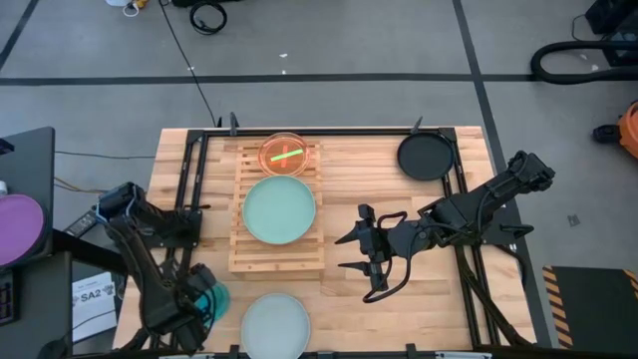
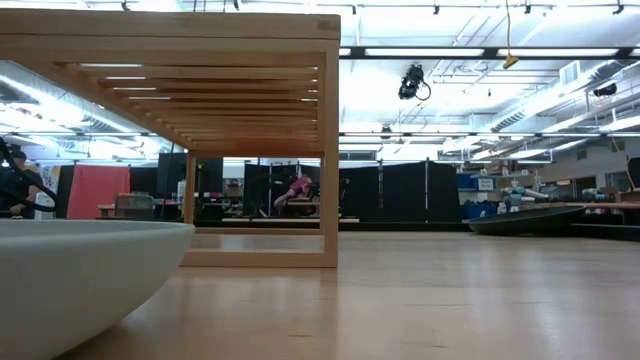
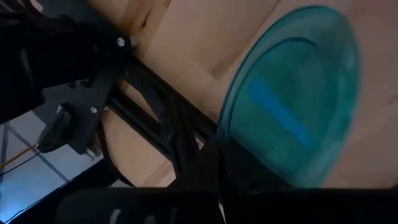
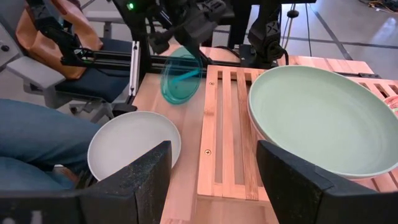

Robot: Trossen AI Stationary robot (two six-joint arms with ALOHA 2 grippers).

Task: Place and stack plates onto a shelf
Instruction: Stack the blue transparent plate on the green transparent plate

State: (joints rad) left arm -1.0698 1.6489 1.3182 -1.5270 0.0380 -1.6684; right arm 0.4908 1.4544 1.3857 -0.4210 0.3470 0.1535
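My left gripper is at the table's near-left corner, shut on a small translucent blue plate. My right gripper hovers open right of the shelf, its fingers pointing left. The light-wood slatted shelf carries a large mint-green plate at its middle and a small red-orange plate at its far end. A whitish plate lies flat on the table at the near edge, in front of the shelf. My left gripper pinches the blue plate between its two fingers at the rim, coming from above. The plate hangs steeply tilted below the fingers, beside the shelf's left edge. Whether its lower edge touches the table, I cannot tell.
A black disc lies at the table's far-right corner. A purple disc sits on a stand left of the table. A person's leg in jeans shows past the near edge. Bare planks lie near my right gripper.
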